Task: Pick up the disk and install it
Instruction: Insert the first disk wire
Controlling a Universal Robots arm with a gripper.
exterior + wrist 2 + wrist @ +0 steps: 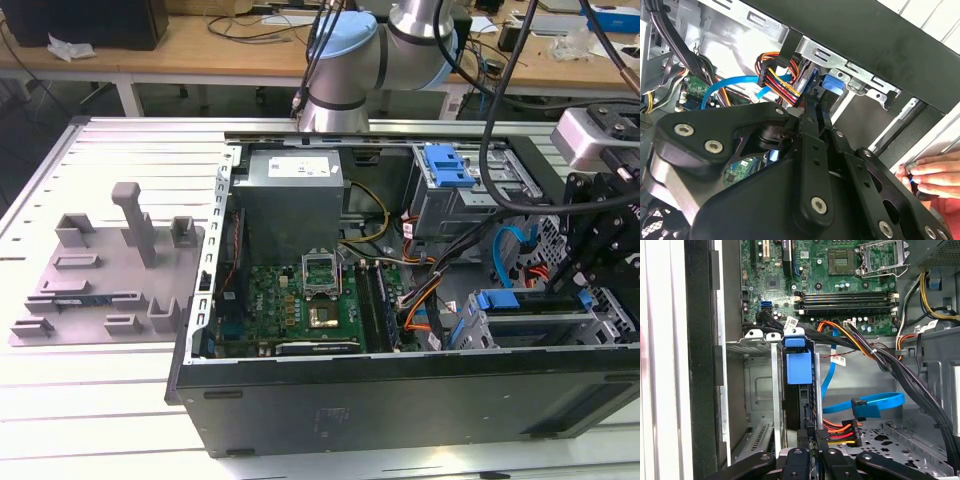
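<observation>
Disk (798,367) standing on edge in its bay inside the computer case (400,400)
Gripper (812,452) at the disk's 6 o'clock end, fingers pinched on its edge, apparently to seat it in the bay's rails

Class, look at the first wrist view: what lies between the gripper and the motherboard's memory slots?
In the first wrist view, the blue-bracketed disk, standing in its metal bay, lies between the gripper and the memory slots, with a black cable bundle crossing just past it.
</observation>
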